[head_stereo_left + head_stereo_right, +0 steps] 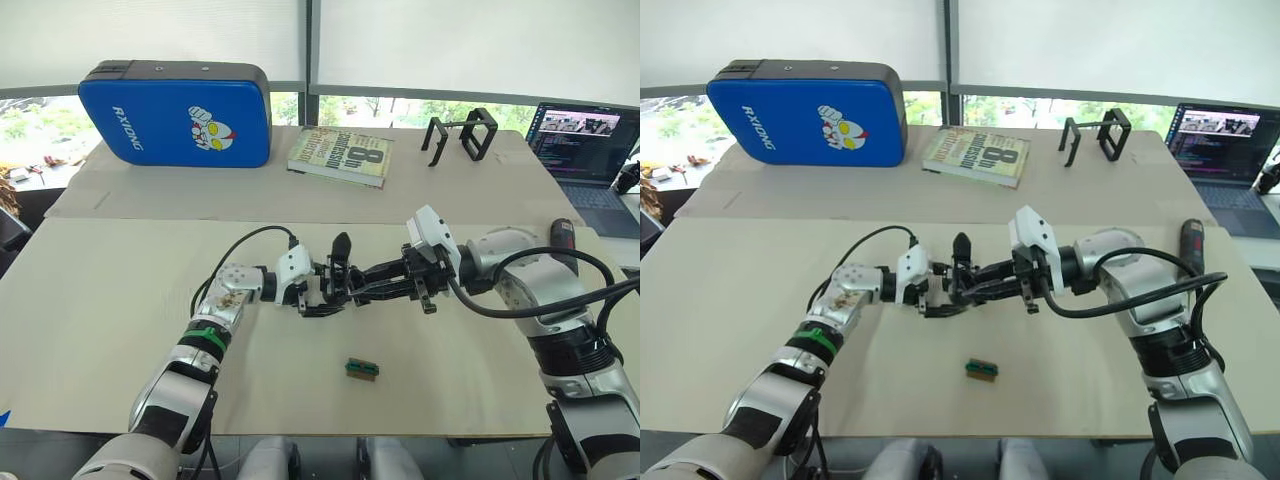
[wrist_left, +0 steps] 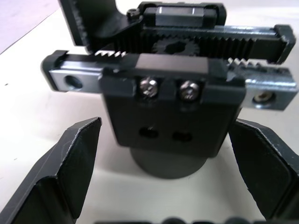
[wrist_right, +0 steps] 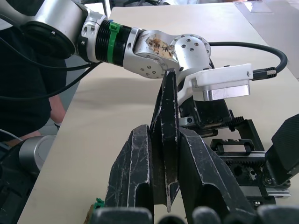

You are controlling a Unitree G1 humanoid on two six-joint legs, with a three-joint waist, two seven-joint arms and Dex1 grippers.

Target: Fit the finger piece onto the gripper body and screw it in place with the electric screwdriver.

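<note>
i see the table [image 1: 120, 300] bare and wide around the gripper body [image 1: 322, 297], which sits mid-table, far from every edge. my left gripper [image 1: 318, 298] is spread wide either side of its base, not touching. my right gripper [image 1: 352, 283] meets it from the other side, pinching the finger piece [image 3: 168, 140]. a small green block [image 1: 362, 369] lies nearer me; the electric screwdriver [image 1: 563, 234] rests near the right edge.

"RXYONG" on blue case [image 1: 175, 112], large "8" on book [image 1: 340, 155] cover
</note>
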